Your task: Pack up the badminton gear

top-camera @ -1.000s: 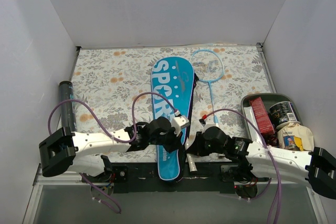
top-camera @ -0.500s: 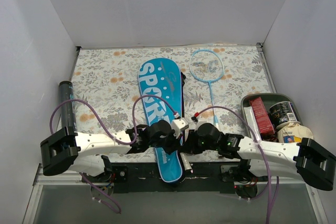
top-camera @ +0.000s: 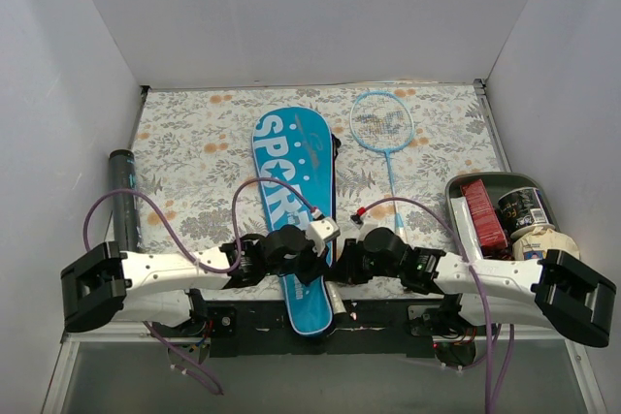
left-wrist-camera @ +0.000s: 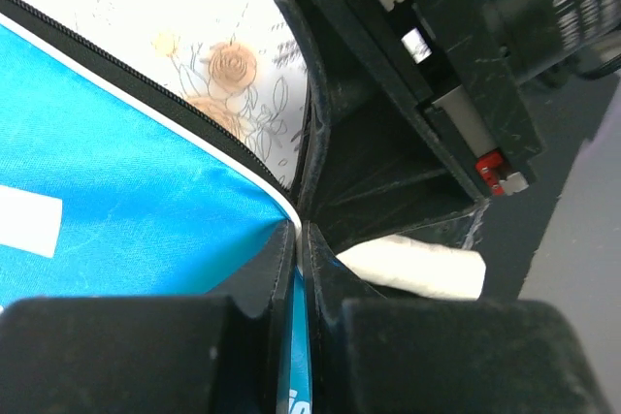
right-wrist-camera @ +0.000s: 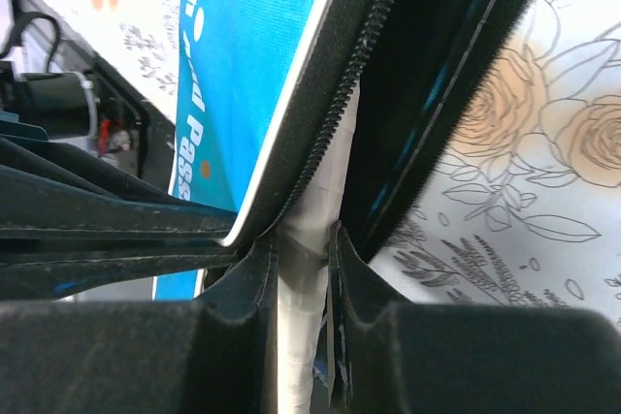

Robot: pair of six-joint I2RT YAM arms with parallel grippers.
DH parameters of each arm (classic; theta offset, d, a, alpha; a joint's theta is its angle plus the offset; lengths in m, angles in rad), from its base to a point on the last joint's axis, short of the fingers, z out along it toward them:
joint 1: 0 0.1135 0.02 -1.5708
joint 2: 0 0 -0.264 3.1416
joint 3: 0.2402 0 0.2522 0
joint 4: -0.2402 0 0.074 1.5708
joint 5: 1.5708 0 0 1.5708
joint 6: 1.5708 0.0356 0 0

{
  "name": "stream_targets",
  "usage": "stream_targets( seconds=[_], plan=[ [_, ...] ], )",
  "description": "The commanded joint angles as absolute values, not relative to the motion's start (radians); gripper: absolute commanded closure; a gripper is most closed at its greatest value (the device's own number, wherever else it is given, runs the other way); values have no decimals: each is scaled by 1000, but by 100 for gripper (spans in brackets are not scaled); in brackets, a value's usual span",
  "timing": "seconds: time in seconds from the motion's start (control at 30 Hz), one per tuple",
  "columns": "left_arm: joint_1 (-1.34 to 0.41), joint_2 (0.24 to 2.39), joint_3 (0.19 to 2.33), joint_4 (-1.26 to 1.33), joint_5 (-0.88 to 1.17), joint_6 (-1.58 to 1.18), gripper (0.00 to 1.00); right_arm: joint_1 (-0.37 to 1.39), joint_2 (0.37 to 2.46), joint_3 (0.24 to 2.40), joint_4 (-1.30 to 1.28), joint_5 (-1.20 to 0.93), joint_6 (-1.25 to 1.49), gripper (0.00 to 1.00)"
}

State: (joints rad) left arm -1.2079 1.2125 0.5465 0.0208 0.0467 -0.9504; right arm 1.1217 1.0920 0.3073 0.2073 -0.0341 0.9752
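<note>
The blue "SPORT" cover [top-camera: 291, 191] lies down the middle of the floral mat, its narrow end at the near edge. My left gripper [top-camera: 312, 257] is shut on the cover's upper flap edge [left-wrist-camera: 194, 201]. My right gripper [top-camera: 345, 265] is shut on a white racket handle [right-wrist-camera: 309, 239] that sticks out of the cover's open zipper; that racket's head is hidden inside. The handle's end shows in the left wrist view [left-wrist-camera: 417, 270]. A second light-blue racket [top-camera: 383, 125] lies on the mat right of the cover. The black tube [top-camera: 124, 196] lies at the left wall. No shuttlecocks are in view.
A grey tray [top-camera: 456, 189] at the right holds a red box [top-camera: 482, 212], a can [top-camera: 519, 206] and a packet [top-camera: 543, 249]. White walls close in the mat on three sides. The black arm mount [top-camera: 252, 317] runs along the near edge.
The cover's wide end has swung to the left. Both grippers have shifted left along the near edge, and the right gripper has drawn in close beside the left.
</note>
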Motion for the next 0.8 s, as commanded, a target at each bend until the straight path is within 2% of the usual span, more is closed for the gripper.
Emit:
stream_targets(
  seconds=[0.0, 0.33, 0.6, 0.77],
  plan=[
    [-1233, 1097, 542, 152, 69, -959, 100, 1137, 1005, 334, 456, -64, 994, 99],
    [-1233, 1046, 537, 161, 77, -974, 100, 1146, 959, 318, 472, -43, 1009, 99],
    [-1233, 1049, 442, 294, 31, -979, 100, 1193, 1002, 196, 779, -49, 1121, 99],
    [-1233, 1068, 428, 327, -24, -966, 100, 1236, 1127, 163, 959, -45, 1149, 99]
  ],
)
